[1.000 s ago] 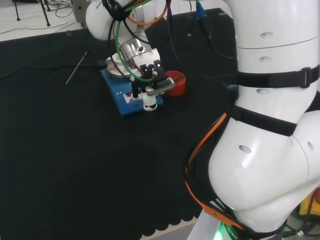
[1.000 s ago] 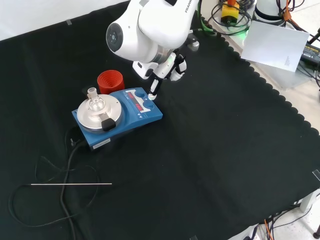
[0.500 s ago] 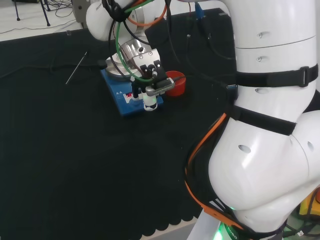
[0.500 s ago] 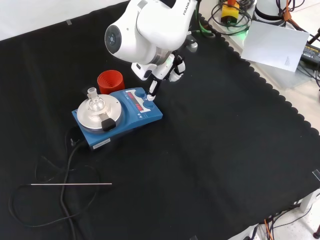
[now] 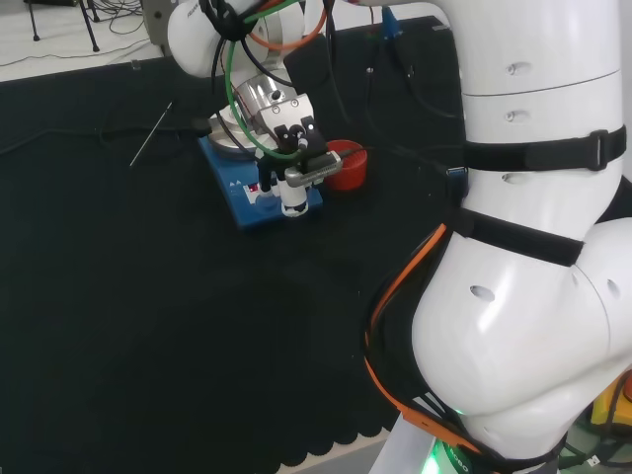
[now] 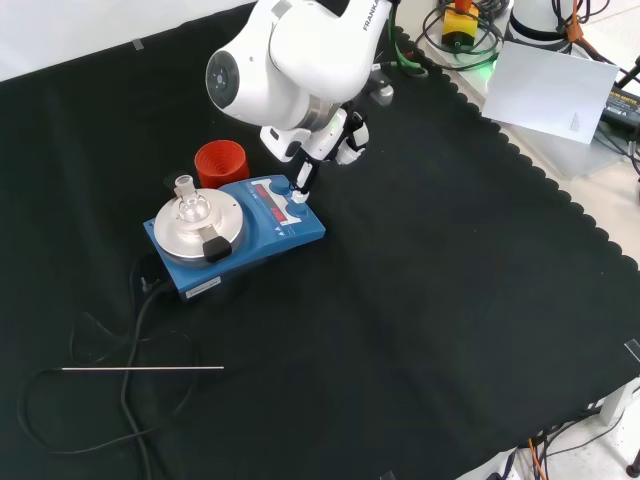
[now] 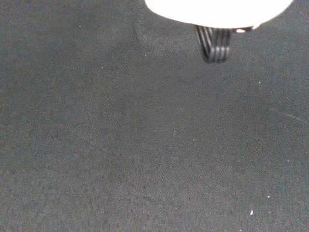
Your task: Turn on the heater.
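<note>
Black cloth point(image 6: 440, 300) covers the bench, and against it much of the hand point(image 6: 322, 148) is hard to read: in the front view the arm's big white link point(image 6: 285, 55) stands before most of it, and only one straight finger point(image 6: 303, 172) comes clear below, reaching down with its tip at the front panel of the heater point(image 6: 235, 232). Whether that tip actually touches the panel or a control there cannot be told. In the head view the hand point(image 5: 296, 163) shows as a cluster of black and white parts over the heater's point(image 5: 259, 193) near right corner, with a white fingertip point(image 5: 293, 202) pointing down onto the blue edge; the other fingers look tucked back, but how far they are curled is not plain. It holds nothing that can be seen. From the wrist, dark cloth point(image 7: 145, 145) lies beneath a blurred white part of the hand point(image 7: 217, 9) and a black ribbed piece point(image 7: 214, 44). The heater is a blue, flat box with a round silver plate point(image 6: 195, 222) on top, and a small clear glass piece point(image 6: 187, 200) stands on that plate. In the front view its long axis runs from lower left to upper right, the panel end with red marks turned toward the hand. A red ribbed ring point(image 6: 221, 163) stands just behind it, a black cable point(image 6: 130, 330) trails away from its left end, and a thin rod point(image 6: 142, 368) lies well apart on the cloth.
</note>
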{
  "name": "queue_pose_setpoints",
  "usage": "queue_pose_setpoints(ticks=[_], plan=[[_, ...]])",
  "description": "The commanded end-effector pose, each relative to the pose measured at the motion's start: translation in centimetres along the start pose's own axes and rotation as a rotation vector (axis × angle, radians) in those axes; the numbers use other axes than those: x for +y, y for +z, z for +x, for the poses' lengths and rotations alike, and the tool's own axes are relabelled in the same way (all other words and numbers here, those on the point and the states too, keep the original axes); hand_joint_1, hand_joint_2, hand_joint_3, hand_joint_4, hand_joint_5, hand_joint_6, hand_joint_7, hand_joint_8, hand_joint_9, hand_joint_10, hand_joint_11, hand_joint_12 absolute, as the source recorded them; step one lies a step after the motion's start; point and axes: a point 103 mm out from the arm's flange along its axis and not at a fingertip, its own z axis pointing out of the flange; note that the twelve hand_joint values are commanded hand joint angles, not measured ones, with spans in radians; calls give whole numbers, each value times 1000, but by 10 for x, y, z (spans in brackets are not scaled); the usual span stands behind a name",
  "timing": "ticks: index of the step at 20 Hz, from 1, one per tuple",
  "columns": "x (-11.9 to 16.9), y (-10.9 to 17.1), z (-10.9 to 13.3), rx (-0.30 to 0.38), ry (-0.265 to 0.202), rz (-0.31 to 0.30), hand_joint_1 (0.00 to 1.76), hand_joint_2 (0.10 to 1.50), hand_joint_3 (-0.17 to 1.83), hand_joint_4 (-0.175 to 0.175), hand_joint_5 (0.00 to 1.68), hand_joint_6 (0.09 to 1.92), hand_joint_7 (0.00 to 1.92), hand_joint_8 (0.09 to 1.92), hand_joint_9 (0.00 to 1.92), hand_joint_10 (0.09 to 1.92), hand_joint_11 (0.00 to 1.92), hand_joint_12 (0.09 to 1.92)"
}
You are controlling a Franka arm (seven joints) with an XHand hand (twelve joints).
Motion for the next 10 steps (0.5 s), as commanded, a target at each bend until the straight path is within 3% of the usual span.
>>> queue_pose_setpoints(ticks=[1, 10], plan=[[1, 0, -1, 8, 2, 5, 1518, 589, 1218, -62, 259, 87, 1687, 1854, 1848, 1665, 1824, 1512], [3, 1, -1, 10, 9, 8, 1521, 587, 1222, -63, 263, 87, 1688, 1854, 1851, 1662, 1822, 1512]])
